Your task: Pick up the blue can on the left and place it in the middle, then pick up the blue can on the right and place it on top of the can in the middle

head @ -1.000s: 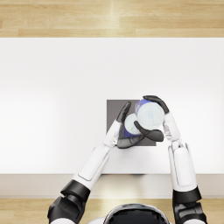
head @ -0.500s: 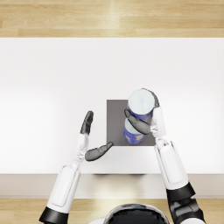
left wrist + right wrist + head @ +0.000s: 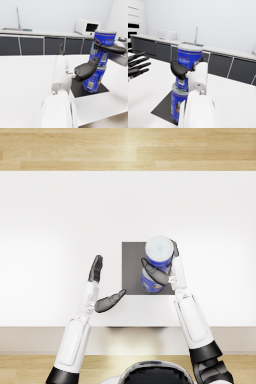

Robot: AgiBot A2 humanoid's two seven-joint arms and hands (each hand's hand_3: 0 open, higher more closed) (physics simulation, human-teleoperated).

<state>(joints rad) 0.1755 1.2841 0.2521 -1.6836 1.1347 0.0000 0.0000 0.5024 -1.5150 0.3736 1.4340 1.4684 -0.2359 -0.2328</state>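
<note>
Behind white table (image 3: 60, 218): dark cabinets (image 3: 30, 46), microwave (image 3: 88, 27).

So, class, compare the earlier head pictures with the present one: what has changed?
The left hand let go of the lower blue cylindrical can and drew back leftward, open. The right hand kept gripping the upper blue cylindrical can over it. The dark grey square mat stayed put.

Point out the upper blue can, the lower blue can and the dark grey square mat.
Upper blue can (image 3: 189, 65), right wrist view: its blue side wall.
Lower blue can (image 3: 94, 80), left wrist view: its label side.
Dark grey square mat (image 3: 131, 268), head view: bare patch beside the stacked cans.
</note>
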